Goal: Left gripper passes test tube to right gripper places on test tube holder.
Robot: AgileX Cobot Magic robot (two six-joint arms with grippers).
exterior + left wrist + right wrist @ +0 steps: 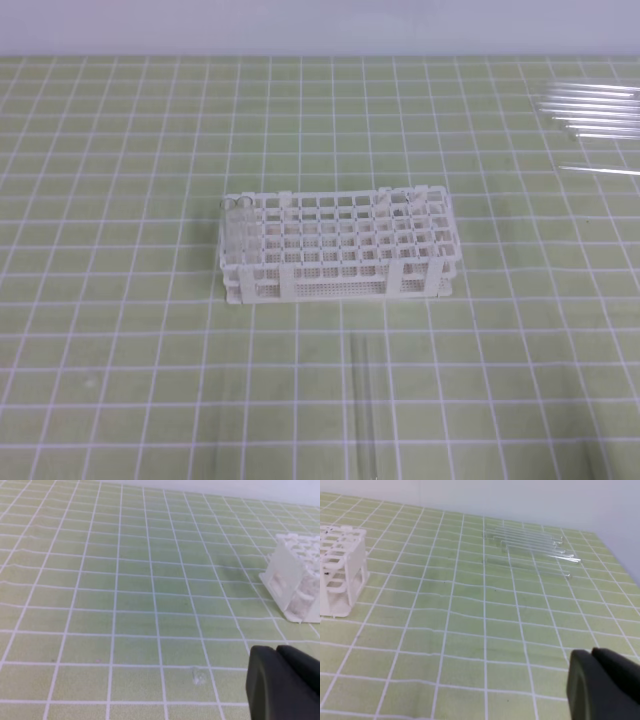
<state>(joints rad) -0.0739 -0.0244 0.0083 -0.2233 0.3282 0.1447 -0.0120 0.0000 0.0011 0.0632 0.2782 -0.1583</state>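
Nearest, a single clear test tube (362,400) lies on the green-checked bench (120,330), pointing near to far, just in front of the rack. Both grippers sit low at the near edge: the left gripper (280,680) and the right gripper (600,680) each have jaws pressed together, pinching nothing. Mid-bench stands the white test tube holder (340,248). Far right lie spare tubes (595,115) side by side.

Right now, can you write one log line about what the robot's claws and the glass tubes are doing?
left claw: shut, holding nothing | right claw: shut, holding nothing | test tube: lying before white test tube rack | spare tubes: lying far right
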